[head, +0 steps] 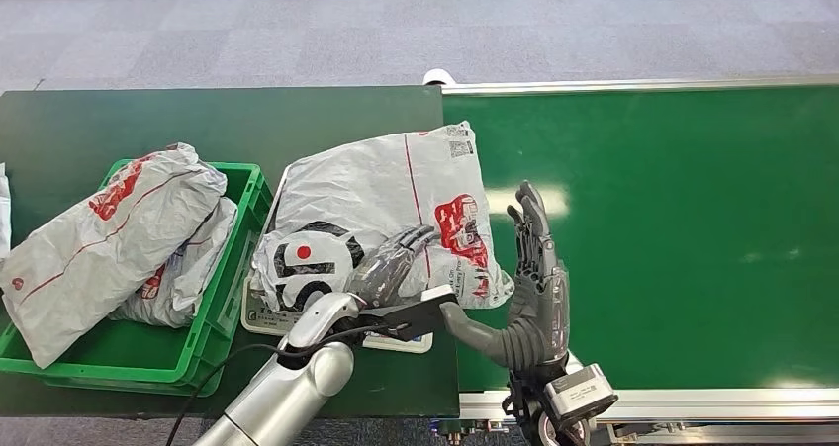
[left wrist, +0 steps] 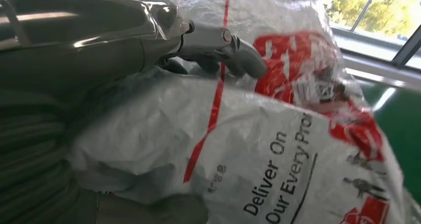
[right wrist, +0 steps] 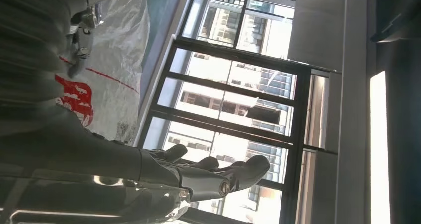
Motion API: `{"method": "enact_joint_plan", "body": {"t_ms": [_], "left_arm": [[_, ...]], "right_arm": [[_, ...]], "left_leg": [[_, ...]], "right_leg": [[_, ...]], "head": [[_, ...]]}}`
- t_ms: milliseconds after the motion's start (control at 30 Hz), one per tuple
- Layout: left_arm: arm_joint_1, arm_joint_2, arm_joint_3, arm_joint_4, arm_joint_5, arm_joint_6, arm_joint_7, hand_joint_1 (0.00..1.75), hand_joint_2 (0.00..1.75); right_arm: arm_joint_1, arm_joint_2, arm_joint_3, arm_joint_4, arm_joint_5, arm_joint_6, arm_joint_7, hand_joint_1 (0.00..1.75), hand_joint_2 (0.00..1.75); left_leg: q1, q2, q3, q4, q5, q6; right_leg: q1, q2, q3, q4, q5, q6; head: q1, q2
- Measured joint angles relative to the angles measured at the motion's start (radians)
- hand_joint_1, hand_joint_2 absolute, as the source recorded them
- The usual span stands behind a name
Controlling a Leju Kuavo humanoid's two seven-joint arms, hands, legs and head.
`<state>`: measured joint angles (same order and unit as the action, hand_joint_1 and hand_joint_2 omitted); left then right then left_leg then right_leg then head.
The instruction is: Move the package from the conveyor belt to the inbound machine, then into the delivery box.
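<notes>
The package (head: 396, 204) lies on the scale (head: 259, 319) beside the belt (head: 673, 219), left hand (head: 388, 266) resting open-fingered on it, right hand (head: 534, 268) open alongside; next, gripping it for the green box (head: 233, 298).

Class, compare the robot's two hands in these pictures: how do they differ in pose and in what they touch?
The left hand lies flat, resting on the white package; the right hand stands upright beside it, fingers spread, holding nothing. The left hand is over the scale plate; the right is over the green conveyor belt. Both are grey.
</notes>
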<state>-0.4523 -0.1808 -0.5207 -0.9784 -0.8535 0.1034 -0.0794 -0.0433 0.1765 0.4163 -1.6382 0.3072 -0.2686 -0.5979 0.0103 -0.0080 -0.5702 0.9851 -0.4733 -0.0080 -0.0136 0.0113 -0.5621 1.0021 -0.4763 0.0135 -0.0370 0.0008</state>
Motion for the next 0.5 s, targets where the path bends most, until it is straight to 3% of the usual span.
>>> {"method": "enact_joint_plan", "body": {"t_ms": [167, 500], "left_arm": [[-0.043, -0.016, -0.002, 0.106, -0.017, 0.001, -0.009, 1.73, 1.75], [-0.065, -0.025, 0.031, 0.135, 0.008, -0.043, -0.045, 1.68, 1.75]], "right_arm": [[0.009, -0.001, 0.001, -0.003, 0.021, -0.017, 0.011, 0.0, 1.75], [0.009, -0.004, 0.0, -0.003, 0.023, -0.017, 0.015, 0.0, 1.75]], "left_leg": [[0.0, -0.001, 0.001, 0.0, 0.0, 0.0], [0.0, -0.001, 0.005, 0.0, 0.0, 0.0]], "right_leg": [[0.0, 0.0, 0.001, 0.0, 0.0, 0.0], [0.0, 0.0, 0.006, 0.0, 0.0, 0.0]], "head": [[0.0, 0.0], [0.0, 0.0]]}}
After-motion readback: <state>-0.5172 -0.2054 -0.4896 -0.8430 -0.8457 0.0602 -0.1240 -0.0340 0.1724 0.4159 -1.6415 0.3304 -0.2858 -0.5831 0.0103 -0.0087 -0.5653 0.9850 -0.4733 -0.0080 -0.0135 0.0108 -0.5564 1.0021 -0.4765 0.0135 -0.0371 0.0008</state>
